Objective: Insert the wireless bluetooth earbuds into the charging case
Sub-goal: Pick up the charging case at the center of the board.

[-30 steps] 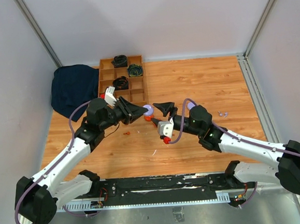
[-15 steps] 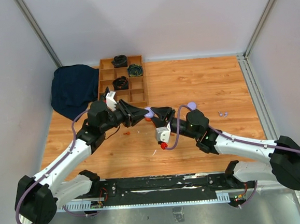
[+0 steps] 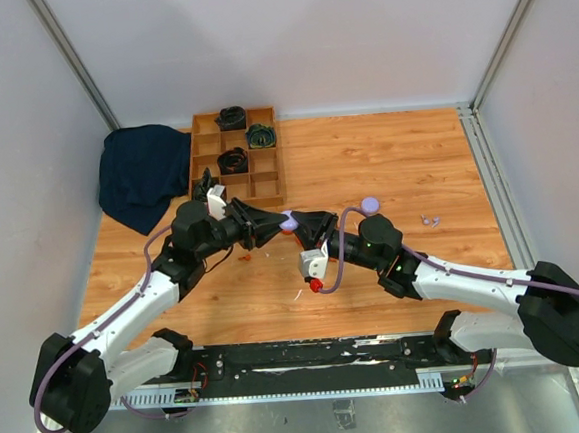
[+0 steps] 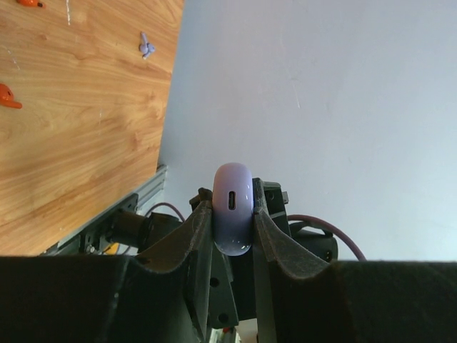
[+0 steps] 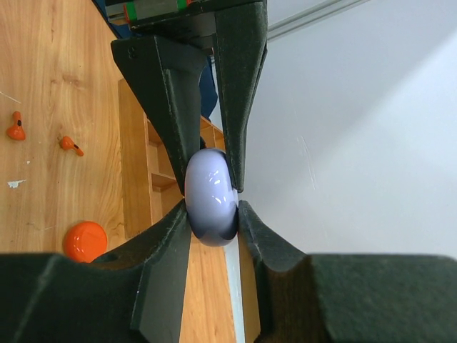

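Observation:
The lilac charging case [image 3: 288,220] hangs above the table between both grippers. In the left wrist view the case [image 4: 232,207] shows its charging port, and my left gripper [image 4: 233,214] is shut on it. My right gripper [image 5: 212,207] meets it from the opposite side, with both pads pressed against the case [image 5: 211,193]. Two orange earbuds [image 5: 14,127] [image 5: 69,143] lie loose on the wood. A lilac earbud [image 4: 146,47] lies farther right [image 3: 429,221]. No earbud is in either gripper.
An orange disc [image 5: 84,241] lies on the table below the grippers. A lilac disc [image 3: 370,205] sits right of them. A wooden compartment tray [image 3: 235,156] holding dark coils stands at the back, with a dark blue cloth [image 3: 141,173] to its left.
My right gripper has closed its jaws on the lilac case. The left gripper kept its grip and shifted only slightly.

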Tool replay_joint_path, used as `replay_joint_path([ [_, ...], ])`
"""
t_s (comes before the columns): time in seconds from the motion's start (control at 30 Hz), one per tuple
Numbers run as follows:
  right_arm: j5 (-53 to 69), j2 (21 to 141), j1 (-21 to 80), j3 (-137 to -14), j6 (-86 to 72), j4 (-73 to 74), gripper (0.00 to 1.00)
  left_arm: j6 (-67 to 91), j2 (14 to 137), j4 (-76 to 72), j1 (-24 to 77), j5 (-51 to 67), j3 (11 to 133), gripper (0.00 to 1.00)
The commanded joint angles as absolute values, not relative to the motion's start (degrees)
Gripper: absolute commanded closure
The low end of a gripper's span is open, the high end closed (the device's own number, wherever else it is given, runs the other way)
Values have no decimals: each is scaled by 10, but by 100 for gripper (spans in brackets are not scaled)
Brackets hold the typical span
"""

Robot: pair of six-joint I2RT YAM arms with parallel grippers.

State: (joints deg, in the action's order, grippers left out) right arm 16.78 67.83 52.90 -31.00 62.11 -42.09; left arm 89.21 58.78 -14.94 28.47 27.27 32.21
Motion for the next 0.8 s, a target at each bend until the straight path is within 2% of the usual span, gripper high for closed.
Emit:
replay_joint_path([
  [0.0, 161, 673, 539, -313, 624, -425, 84, 907, 587, -184, 286, 296, 311, 81],
  [0.17, 157, 661, 539, -321, 609, -397, 94, 907, 587, -193, 285, 294, 308, 61],
  [0.27, 153, 652, 539, -328, 596, -375, 95, 903, 583, -197, 283, 292, 305, 42],
  [0.4, 144, 640, 539, -341, 570, -333, 96, 886, 568, -197, 279, 279, 300, 26],
  [0.5, 136, 623, 538, -362, 543, -267, 96, 841, 555, -178, 276, 260, 305, 18],
  [0.77, 118, 596, 536, -478, 444, -23, 95, 639, 480, -149, 275, 160, 308, 5],
])
